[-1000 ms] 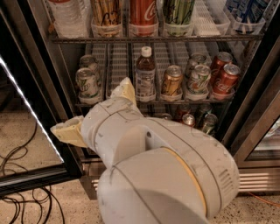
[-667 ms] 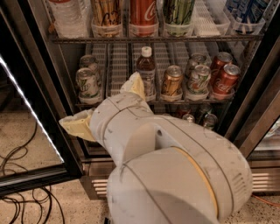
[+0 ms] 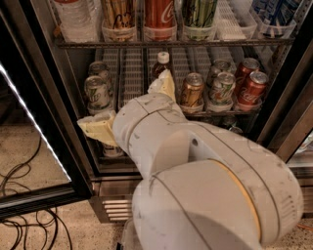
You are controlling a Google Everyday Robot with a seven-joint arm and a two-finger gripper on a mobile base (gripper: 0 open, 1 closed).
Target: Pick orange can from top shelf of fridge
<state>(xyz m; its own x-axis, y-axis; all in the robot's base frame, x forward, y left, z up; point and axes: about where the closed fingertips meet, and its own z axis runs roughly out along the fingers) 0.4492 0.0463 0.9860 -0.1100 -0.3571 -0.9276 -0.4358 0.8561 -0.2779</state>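
Gold-orange metal, the script-lettered drink can [image 3: 119,18] is seen on the dark wire top shelf [image 3: 230,42], high above the cream fingers [image 3: 162,84] of the two-finger gripper [image 3: 126,102], which are spread empty; the tall red cola can [image 3: 159,14] just beside it could be clipped or seized instead.

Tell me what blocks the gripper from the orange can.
The top shelf's front rail does. The orange can stands at the front of the top shelf. The gripper hangs lower, before the middle rack, so the shelf's front rail lies on its way up. A red cola can stands close beside it.
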